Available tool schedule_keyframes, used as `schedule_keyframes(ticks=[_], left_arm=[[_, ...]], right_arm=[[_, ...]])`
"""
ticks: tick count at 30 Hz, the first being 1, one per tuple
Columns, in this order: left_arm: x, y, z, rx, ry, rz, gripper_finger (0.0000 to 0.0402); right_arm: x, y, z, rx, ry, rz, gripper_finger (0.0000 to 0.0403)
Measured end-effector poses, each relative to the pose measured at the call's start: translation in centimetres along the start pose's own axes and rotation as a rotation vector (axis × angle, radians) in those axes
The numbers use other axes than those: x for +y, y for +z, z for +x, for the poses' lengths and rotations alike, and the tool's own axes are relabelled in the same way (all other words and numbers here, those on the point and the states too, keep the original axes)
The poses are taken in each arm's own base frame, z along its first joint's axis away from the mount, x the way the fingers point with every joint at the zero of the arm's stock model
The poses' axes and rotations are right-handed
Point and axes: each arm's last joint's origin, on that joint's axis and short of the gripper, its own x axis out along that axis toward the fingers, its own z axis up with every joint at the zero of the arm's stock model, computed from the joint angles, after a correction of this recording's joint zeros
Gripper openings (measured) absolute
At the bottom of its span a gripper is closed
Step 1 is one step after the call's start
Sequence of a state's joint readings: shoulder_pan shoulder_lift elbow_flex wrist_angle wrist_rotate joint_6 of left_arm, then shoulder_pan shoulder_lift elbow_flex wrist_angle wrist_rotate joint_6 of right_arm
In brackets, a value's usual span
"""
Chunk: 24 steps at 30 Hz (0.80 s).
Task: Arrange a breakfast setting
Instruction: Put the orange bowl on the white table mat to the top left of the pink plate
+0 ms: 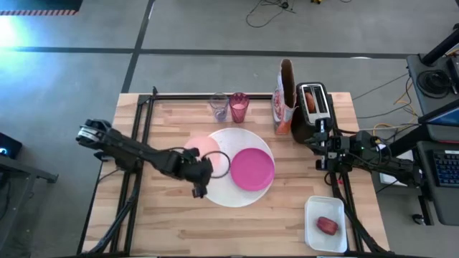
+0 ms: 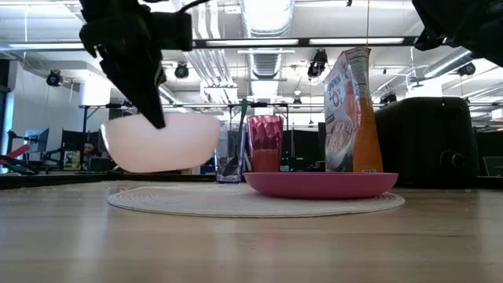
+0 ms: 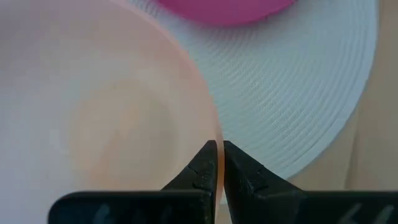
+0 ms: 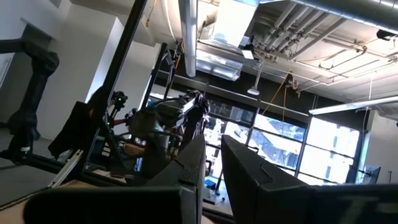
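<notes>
With the left gripper pinched shut on the rim of the pale pink bowl, held lifted at centre-left of the high view over the white plate, a thin rim pinch could slip and drop it. Right gripper waits empty, nearly closed, at right.
</notes>
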<state>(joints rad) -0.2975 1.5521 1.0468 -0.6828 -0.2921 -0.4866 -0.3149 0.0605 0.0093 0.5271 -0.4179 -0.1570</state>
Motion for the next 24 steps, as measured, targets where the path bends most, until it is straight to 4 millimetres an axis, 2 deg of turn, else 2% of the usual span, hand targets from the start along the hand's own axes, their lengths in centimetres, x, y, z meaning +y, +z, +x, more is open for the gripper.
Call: schedule_keyframes(ticks=[7, 14, 20, 24], left_arm=[[-1.3, 1.1, 2.0, 0.047, 0.027, 0.079, 0.0], [-2.2, 2.4, 3.0, 0.082, 0.038, 0.196, 0.0], [-2.8, 2.6, 4.2, 0.15, 0.012, 0.207, 0.0], [-3.0, 2.9, 4.2, 0.172, 0.005, 0.193, 0.0]], right_arm=[[0.0, 0.0, 0.0, 0.0, 0.0, 0.0, 0.0043], [0.0, 0.0, 0.0, -0.001, 0.0, 0.0, 0.0043], [0.0, 0.0, 0.0, -0.001, 0.0, 0.0, 0.0043], [0.0, 0.0, 0.0, -0.001, 0.0, 0.0, 0.0043]])
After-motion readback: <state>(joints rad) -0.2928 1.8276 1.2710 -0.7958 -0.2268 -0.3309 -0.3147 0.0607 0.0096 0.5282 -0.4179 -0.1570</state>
